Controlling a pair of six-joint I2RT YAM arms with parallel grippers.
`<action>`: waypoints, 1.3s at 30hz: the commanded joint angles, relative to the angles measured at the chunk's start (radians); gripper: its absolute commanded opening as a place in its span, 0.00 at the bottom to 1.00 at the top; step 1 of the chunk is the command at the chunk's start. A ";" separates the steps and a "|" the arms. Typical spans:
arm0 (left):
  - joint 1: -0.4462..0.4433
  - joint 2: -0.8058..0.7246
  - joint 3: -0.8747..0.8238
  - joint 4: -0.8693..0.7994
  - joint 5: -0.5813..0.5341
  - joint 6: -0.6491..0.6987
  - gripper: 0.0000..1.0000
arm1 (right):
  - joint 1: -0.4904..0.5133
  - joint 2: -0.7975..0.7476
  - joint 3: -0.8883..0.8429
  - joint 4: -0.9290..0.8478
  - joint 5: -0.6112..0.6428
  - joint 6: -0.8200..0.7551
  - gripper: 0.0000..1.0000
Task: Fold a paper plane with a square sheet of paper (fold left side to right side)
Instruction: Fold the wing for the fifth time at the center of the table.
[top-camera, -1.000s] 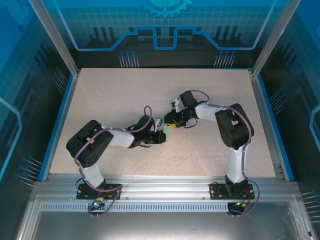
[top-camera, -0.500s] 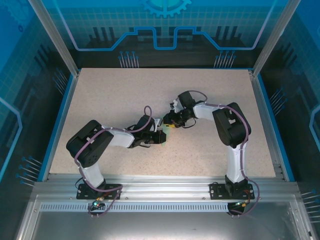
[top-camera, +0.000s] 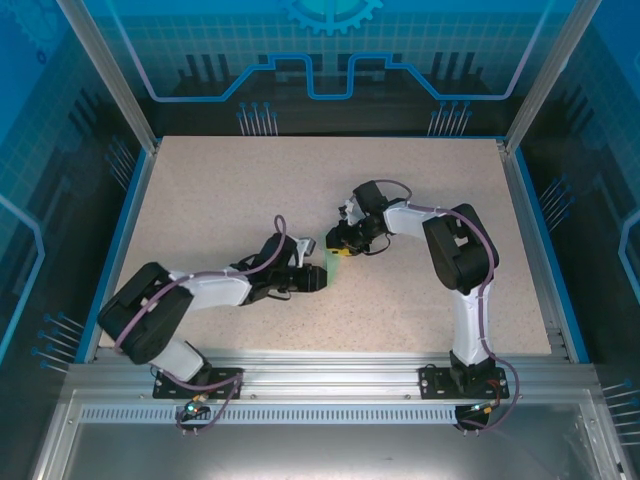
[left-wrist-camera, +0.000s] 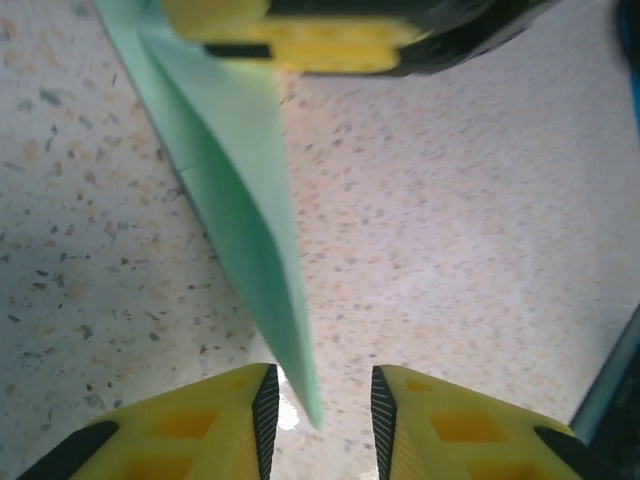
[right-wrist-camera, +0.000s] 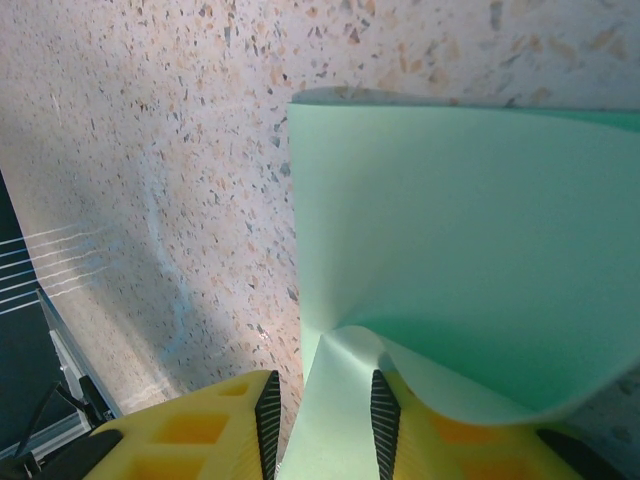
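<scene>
Square sheet of paper (top-camera: 333, 263): pale mint, near the middle of the surface (top-camera: 220, 200), between the two claws; partly folded, one flap raised rather than pressed flat.

Left arm (top-camera: 200, 290) stretched low from the near left; right arm (top-camera: 450, 250) bent in from the near right; left claw (top-camera: 320, 278) and right claw (top-camera: 343, 245) crowded over the same small patch; risk of knocking together on any further closing in, given so little room.

From the left wrist: paper as a narrow green wedge standing on edge, running from the right claw at the far end down to a tip between the left claw's fingers (left-wrist-camera: 250, 420); left claw spread, nothing clamped. Liable to shut on the bare tip, or on air; too little paper in the gap for a firm hold; crumpling or tearing of that tip likely under a hard pinch.

From the right wrist: right claw also spread, not pinching as far as can be judged; sheet passing through the gap and curling over one finger (right-wrist-camera: 470, 440). Flap propped on that finger alone; apt to spring back open on withdrawal.

No visible pin on the lower layer; prone to sliding across the smooth speckled top under a sideways push. Edges unlikely to meet squarely from this curl; skewed crease, hard to undo in thin paper.
</scene>
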 joint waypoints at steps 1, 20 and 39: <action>0.004 -0.083 0.003 -0.090 -0.016 0.030 0.35 | 0.013 0.050 -0.001 -0.069 0.055 -0.013 0.33; 0.004 0.162 0.141 0.027 0.113 0.060 0.28 | 0.013 0.047 -0.002 -0.068 0.049 -0.016 0.33; 0.005 0.279 0.130 0.104 0.163 0.024 0.28 | 0.013 0.055 0.010 -0.082 0.046 -0.021 0.33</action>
